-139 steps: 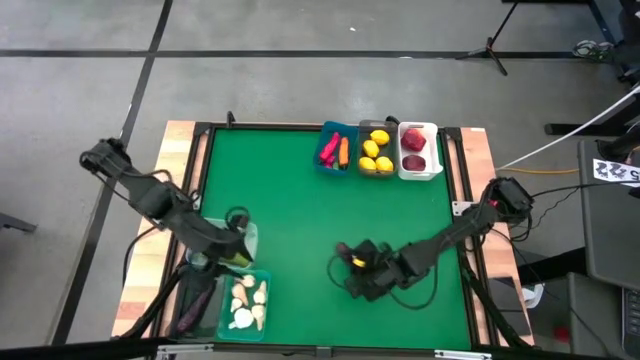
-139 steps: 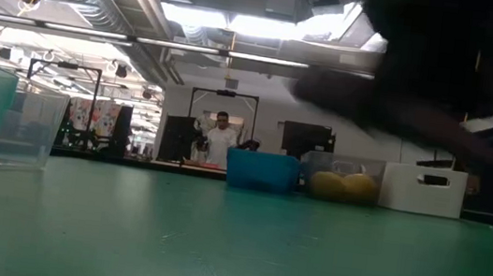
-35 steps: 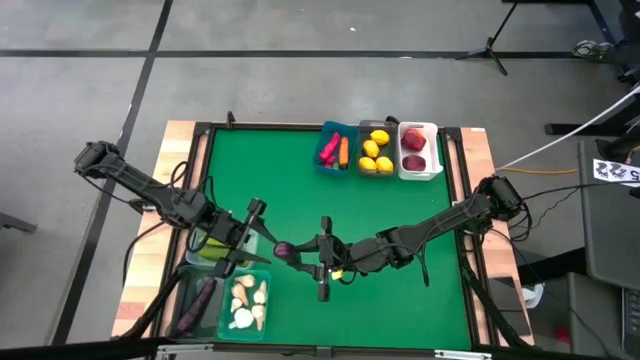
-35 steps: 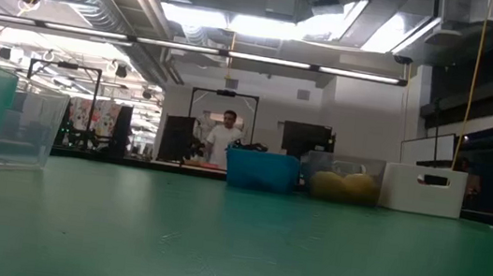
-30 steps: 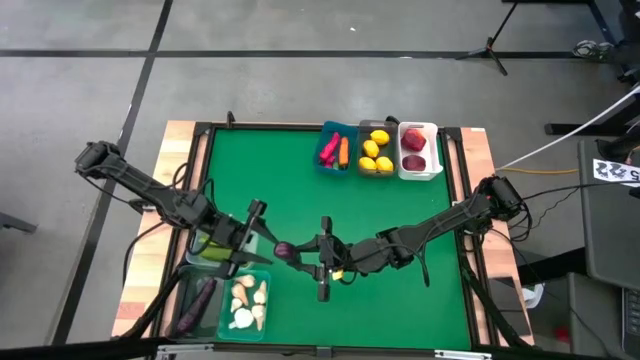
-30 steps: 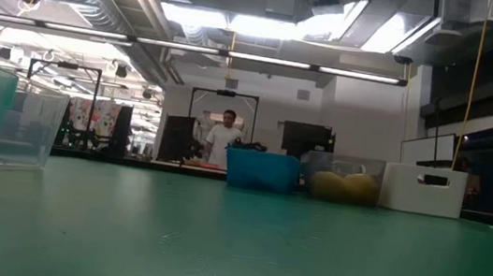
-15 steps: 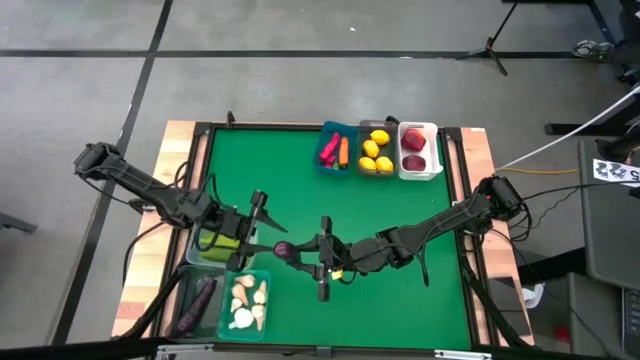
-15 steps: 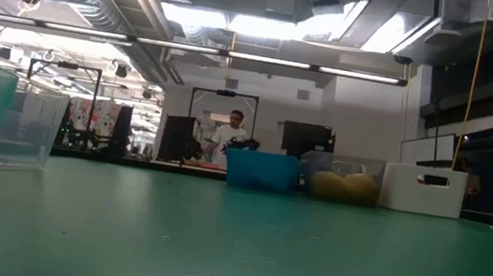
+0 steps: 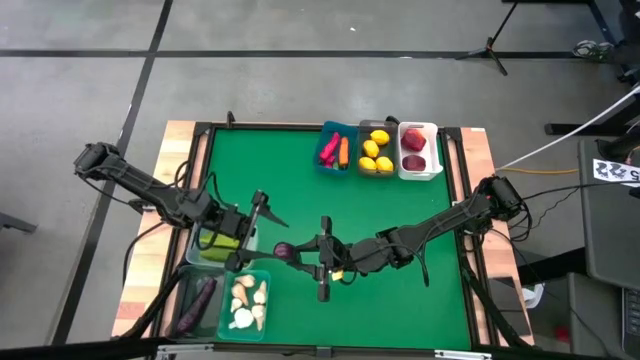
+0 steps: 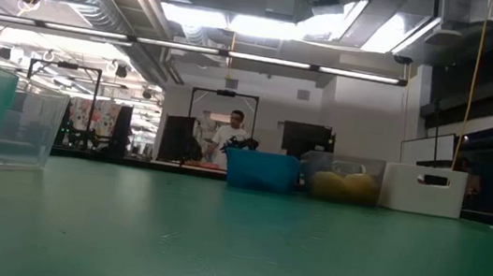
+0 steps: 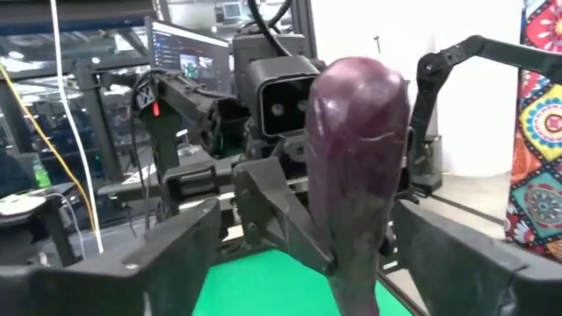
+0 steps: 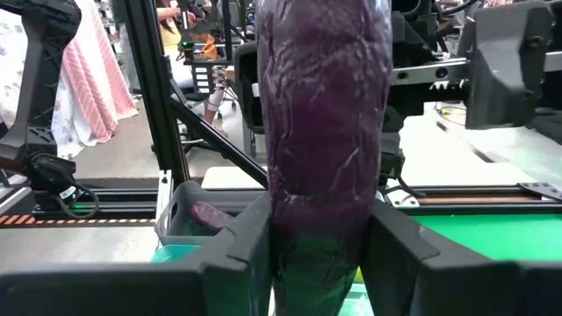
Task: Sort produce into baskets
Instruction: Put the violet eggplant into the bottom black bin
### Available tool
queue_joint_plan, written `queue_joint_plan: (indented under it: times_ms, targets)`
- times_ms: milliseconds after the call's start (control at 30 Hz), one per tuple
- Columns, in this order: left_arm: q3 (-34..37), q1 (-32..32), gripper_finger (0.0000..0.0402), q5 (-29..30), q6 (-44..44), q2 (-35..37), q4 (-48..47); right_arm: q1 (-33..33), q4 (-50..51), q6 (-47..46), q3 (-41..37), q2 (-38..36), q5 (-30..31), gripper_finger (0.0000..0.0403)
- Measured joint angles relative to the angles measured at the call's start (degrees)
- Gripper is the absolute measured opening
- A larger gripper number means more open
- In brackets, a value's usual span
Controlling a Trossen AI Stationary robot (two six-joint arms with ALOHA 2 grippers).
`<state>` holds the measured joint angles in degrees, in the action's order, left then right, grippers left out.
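Note:
A dark purple eggplant [image 9: 285,250] hangs in the air over the table's near middle, with my right gripper [image 9: 303,256] shut on it. In the right wrist view the eggplant [image 12: 321,132] stands upright between the fingers. My left gripper [image 9: 262,228] is open wide just left of the eggplant. In the left wrist view its two fingers stand apart on either side of the eggplant [image 11: 357,149] without touching it. Behind my left gripper stands a clear basket of green cucumbers [image 9: 222,243]. My right gripper pinches the eggplant's lower, narrower part [image 12: 316,263] between its two fingers [image 12: 253,250]. The fingers come level from the table's right side and lie across it. The eggplant stands upright, its thick end on top, lifted clear of the table.
At the far edge stand a blue basket [image 9: 335,150] with a pink pepper and a carrot, a clear one with lemons [image 9: 376,150] and a white one with apples [image 9: 418,150]. At the near left, a dark basket [image 9: 198,300] holds an eggplant and a teal one [image 9: 246,303] holds garlic.
My left gripper has opened wider and turned a good way, moving slightly up and across to beside the eggplant. The eggplant and my right gripper have moved up and across.

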<state>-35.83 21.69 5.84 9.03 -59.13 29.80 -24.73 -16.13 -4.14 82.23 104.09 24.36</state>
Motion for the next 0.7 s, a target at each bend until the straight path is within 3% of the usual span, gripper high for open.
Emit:
queue_joint_plan:
  times_ms: [167,467,700]
  targets:
    - [0.00,0.02,0.0353,0.09,-0.45,0.00,2.48,0.00,0.01,1.45,-0.01,0.00,0.05,0.0131]
    - [-0.02,1.13,0.0350,-1.90,-1.72,-1.75,6.10,1.97,0.07,2.75,-0.01,0.00,1.05,0.0131]
    - [-0.02,0.97,0.0350,-1.85,-0.91,-5.78,10.59,3.54,0.34,0.15,-0.02,0.00,-1.76,0.0131]
